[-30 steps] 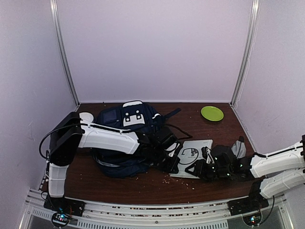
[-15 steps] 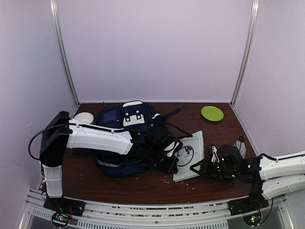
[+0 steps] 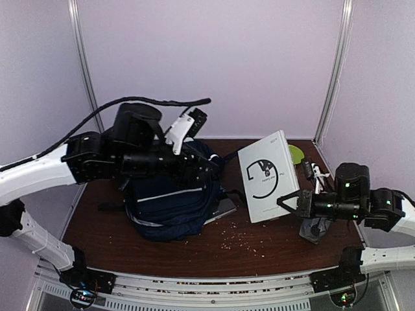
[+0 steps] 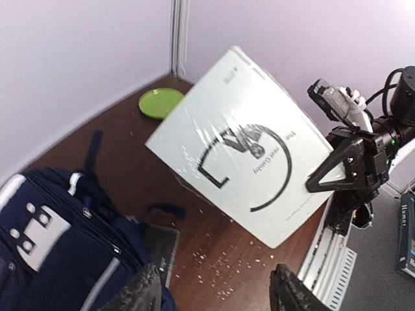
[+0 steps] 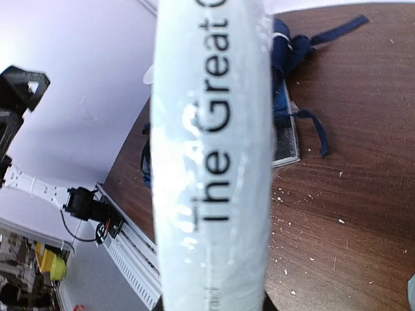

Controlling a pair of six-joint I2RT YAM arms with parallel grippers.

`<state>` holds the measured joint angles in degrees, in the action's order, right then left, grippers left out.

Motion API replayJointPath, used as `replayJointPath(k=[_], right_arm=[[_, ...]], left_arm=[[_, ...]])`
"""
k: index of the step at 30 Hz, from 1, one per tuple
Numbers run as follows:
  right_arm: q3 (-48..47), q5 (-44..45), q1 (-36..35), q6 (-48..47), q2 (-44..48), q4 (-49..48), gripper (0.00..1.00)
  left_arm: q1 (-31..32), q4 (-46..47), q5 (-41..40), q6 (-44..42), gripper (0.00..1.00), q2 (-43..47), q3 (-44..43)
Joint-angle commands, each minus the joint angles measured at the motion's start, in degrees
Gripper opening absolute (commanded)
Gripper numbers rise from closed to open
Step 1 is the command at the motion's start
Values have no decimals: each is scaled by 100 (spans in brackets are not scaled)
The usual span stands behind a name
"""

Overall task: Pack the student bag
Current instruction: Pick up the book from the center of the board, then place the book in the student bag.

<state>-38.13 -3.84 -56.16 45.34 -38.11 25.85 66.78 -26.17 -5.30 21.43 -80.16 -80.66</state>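
The student bag (image 3: 170,202) lies on the brown table, navy with white stripes and a white buckle patch (image 4: 39,236). My left gripper (image 4: 217,288) hangs above the bag's right side, open, with nothing between its dark fingers. A white plastic-wrapped book (image 3: 268,175) with a black circle design stands upright in the air, right of the bag. My right gripper (image 3: 291,202) is shut on its lower right edge. In the right wrist view the book's spine (image 5: 214,149) fills the middle and hides the fingers.
A flat dark grey pad (image 3: 224,208) pokes out from under the bag's right edge. A green plate (image 4: 161,102) sits at the back right corner, half hidden by the book in the top view. A grey pouch (image 3: 314,228) lies under the right arm. Crumbs (image 3: 240,236) dot the table.
The right gripper lifted the book off the table and stood it upright. The left arm rose from table level to above the bag, and its gripper opened wide.
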Motion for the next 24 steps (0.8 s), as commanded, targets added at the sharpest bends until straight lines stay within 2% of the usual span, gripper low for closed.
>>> replayJointPath(k=[1, 4, 7, 14, 17, 24], right_arm=[[-527, -1028, -110, -1482, 425, 396, 0], [-663, -1419, -258, -1831, 590, 568, 0], [-810, -1450, -465, -2197, 633, 770, 0], [-1127, -1252, -993, -2947, 293, 1038, 0], [-1268, -1102, -1283, -3187, 22, 1115, 0], [-1275, -764, -1598, -3407, -32, 1028, 0]], left_arm=[[-16, 728, 345, -2397, 98, 738, 469], [-16, 156, 1698, -3337, 98, 813, 191], [-25, -588, 2495, -3797, 98, 629, -287], [-97, -1750, 2916, -4420, 98, 17, -1107], [-301, -1783, 3104, -4459, 98, -145, -1177], [-788, -1754, 4405, -4044, 98, -468, -1511]])
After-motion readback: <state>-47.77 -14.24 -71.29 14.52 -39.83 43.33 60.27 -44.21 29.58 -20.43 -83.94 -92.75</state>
